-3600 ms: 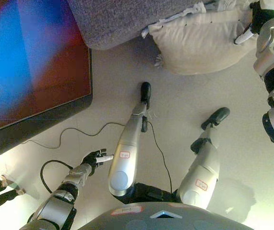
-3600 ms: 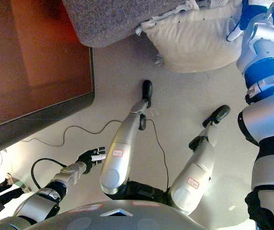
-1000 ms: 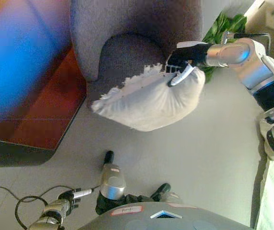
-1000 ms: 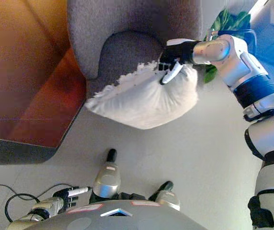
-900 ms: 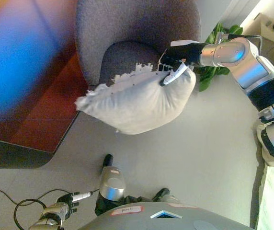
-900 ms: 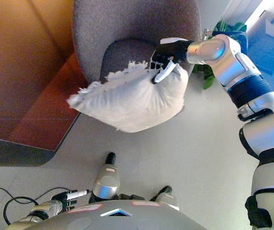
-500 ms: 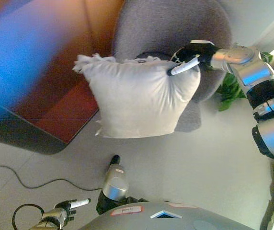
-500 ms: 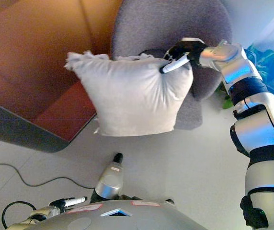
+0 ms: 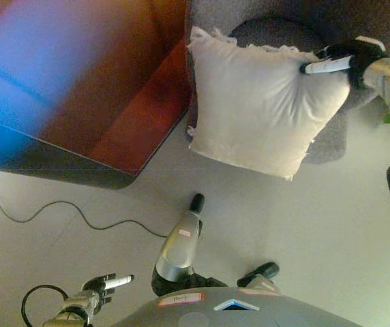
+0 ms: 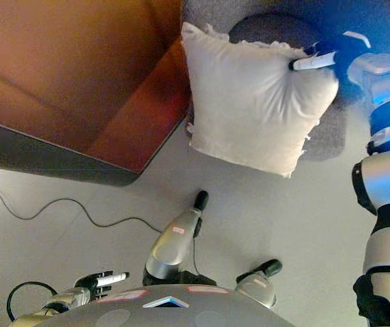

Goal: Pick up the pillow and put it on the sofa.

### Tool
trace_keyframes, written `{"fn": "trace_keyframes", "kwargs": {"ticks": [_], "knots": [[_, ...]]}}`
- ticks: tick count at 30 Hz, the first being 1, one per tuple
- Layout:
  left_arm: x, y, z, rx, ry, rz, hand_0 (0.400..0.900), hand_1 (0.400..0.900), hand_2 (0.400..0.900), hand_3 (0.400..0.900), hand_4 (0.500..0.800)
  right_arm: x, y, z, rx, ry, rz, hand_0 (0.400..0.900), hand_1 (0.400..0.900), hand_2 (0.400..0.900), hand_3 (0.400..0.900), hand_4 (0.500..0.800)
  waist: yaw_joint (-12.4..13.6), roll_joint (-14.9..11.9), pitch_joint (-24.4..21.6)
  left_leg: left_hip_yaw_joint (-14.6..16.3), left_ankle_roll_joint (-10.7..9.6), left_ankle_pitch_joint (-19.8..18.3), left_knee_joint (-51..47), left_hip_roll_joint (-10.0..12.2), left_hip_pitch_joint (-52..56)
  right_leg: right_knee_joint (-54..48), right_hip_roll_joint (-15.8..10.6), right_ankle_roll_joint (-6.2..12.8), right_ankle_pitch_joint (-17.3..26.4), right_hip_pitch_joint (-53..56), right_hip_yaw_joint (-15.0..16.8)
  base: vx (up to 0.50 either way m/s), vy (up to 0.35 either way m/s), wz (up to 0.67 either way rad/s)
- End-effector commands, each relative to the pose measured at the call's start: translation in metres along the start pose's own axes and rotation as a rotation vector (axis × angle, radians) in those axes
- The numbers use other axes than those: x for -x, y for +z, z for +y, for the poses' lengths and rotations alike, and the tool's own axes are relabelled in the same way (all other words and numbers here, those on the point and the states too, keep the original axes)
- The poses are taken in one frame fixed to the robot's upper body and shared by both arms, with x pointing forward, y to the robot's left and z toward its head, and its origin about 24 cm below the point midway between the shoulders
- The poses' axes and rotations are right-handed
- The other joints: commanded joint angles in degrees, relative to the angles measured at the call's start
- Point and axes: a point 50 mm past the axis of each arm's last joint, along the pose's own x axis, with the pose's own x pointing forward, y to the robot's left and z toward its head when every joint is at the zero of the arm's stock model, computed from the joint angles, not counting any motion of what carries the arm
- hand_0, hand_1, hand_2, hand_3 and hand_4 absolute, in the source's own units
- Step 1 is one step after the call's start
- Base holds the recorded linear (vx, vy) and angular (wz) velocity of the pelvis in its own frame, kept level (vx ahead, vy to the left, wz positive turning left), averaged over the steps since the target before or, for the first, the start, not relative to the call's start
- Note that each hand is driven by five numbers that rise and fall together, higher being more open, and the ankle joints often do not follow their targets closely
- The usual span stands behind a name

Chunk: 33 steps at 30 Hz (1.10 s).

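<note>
A cream pillow (image 9: 256,109) with a frilled edge hangs in the air in front of the grey sofa chair (image 9: 277,27). My right hand (image 9: 338,60) pinches its upper right corner, fingers curled into the cloth. The pillow covers most of the chair's seat (image 10: 277,30) and its lower edge hangs over the floor. My left hand (image 9: 103,286) stays low at the bottom left, away from the pillow, holding nothing, with a white-tipped finger stretched out.
A reddish-brown low table (image 9: 79,88) with a dark rim fills the upper left, close beside the chair. A thin black cord (image 9: 45,204) runs over the pale floor at the left.
The view has swung left, so chair and pillow now sit at the upper right. The pillow, earlier hanging lower and folded, is now held higher and flat against the chair front.
</note>
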Motion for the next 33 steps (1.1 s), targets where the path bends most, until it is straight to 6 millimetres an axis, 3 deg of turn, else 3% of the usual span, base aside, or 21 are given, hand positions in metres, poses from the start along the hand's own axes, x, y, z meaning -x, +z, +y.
{"fn": "trace_keyframes", "kwargs": {"ticks": [1,8,9,10,25,33], "knots": [[0.004,-0.029,0.011,-0.065,0.004,0.084,0.9,0.9,0.9,0.9,0.8,0.039,0.08,-0.061,-0.048,-0.204,-0.268,0.4,0.4,0.4,0.4,0.5,1.54,2.03,-0.39,-0.12,-2.5,3.12,-18.15,0.94,9.98,5.4,-4.13,5.86,-0.81,-1.38,3.29,-0.03,0.059,0.03],[0.005,-0.039,0.006,-0.079,-0.006,0.087,0.9,0.9,0.9,0.9,0.8,0.052,0.074,-0.084,-0.023,-0.299,-0.226,0.4,0.4,0.4,0.4,0.5,1.12,2.09,-0.96,0.56,-3.02,3.15,-18.77,0.93,10.56,4.92,-4.19,5.88,-0.73,-1.42,3.2,0.0,0.005,0.03],[0.005,-0.039,0.006,-0.078,-0.007,0.086,0.9,0.9,0.9,0.9,0.8,0.053,0.075,-0.086,-0.008,-0.323,-0.23,0.582,0.582,0.582,0.582,0.609,1.02,2.09,-1.02,0.72,-3.08,3.14,-18.77,1.0,10.76,5.05,-4.28,5.88,-0.77,-1.4,3.19,0.02,0.018,-0.06],[0.005,-0.04,0.006,-0.076,-0.011,0.086,0.9,0.9,0.9,0.9,0.8,0.054,0.076,-0.087,0.001,-0.339,-0.229,0.9,0.9,0.9,0.9,0.8,0.92,2.09,-1.19,0.84,-3.15,3.12,-18.76,1.03,11.07,5.12,-4.29,5.86,-0.82,-1.27,3.27,0.02,0.029,-0.09],[0.008,-0.056,0.009,-0.085,-0.012,0.147,0.9,0.9,0.9,0.9,0.8,0.057,0.072,-0.094,0.084,-0.366,-0.166,0.9,0.9,0.9,0.9,0.8,-0.15,0.46,-4.38,2.13,-3.81,2.51,-18.27,2.28,14.83,5.28,-3.38,5.57,-1.62,1.7,3.58,0.02,0.007,-0.03],[0.008,-0.052,0.008,-0.112,0.013,0.177,0.9,0.9,0.9,0.9,0.8,0.055,0.065,-0.091,0.078,-0.327,-0.091,0.9,0.9,0.9,0.9,0.8,-0.37,-1.1,-7.26,2.47,-4.07,2.32,-18.26,2.83,16.93,4.61,-2.37,5.72,-1.48,3.59,3.56,0.04,-0.039,-0.04]]}}
